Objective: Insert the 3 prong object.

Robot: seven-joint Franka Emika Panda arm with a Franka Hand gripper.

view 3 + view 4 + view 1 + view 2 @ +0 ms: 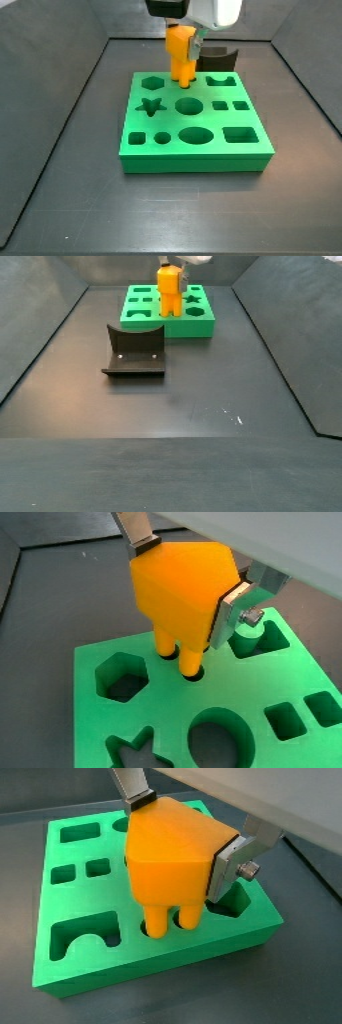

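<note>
Green board [80, 958] under hand [187, 830] clamping 3 prong object [171, 858] (prongs down)

The gripper [187, 830] holds the 3 prong object [174, 853] upright over the board [80, 898], prongs down just above holes near the board's edge. In a side view the fixture [134, 352] stands on the floor just before the board.
</note>
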